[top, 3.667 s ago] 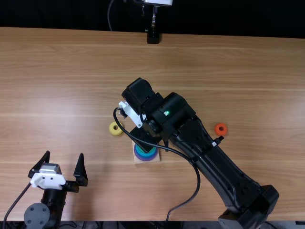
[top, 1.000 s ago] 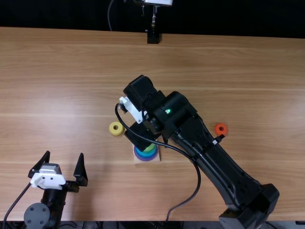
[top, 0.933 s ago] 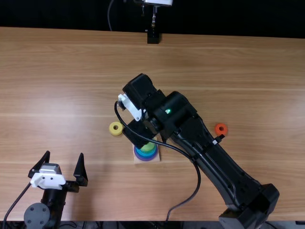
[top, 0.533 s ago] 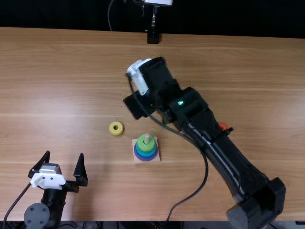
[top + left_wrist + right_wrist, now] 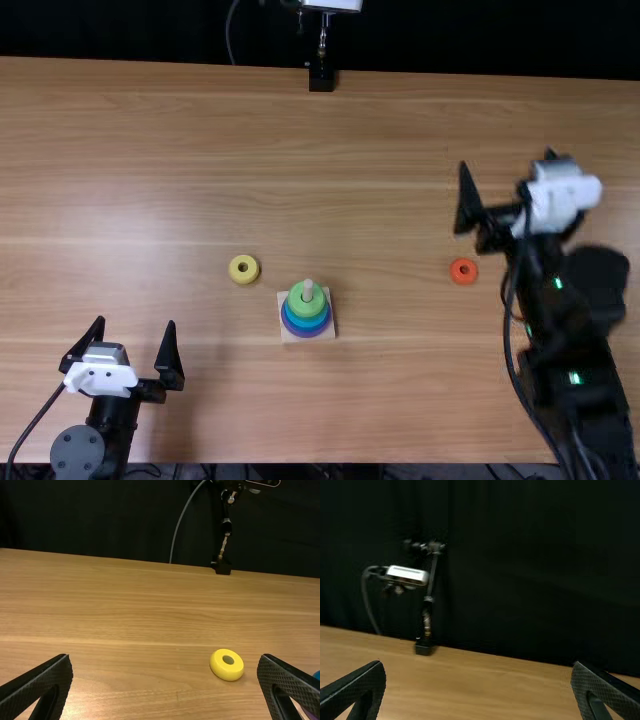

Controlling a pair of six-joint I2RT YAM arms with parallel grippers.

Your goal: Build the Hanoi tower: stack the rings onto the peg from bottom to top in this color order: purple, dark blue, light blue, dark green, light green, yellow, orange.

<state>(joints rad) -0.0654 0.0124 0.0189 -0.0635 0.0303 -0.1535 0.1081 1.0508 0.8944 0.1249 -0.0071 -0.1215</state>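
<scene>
The right gripper has swung away from the peg to the right side — fingers spread, farther off than the orange ring. Near the middle, the peg carries stacked rings topped by a green ring; the yellow ring lies left and slightly farther. The left gripper is at near left — spread wide too.

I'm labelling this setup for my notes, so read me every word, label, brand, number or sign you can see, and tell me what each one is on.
None that can be read.
Yellow ring, orange ring, stacked rings: no print seen.
Left arm, right arm: no legible text.
White device on the stand behind the table: any marks too small to read.
</scene>
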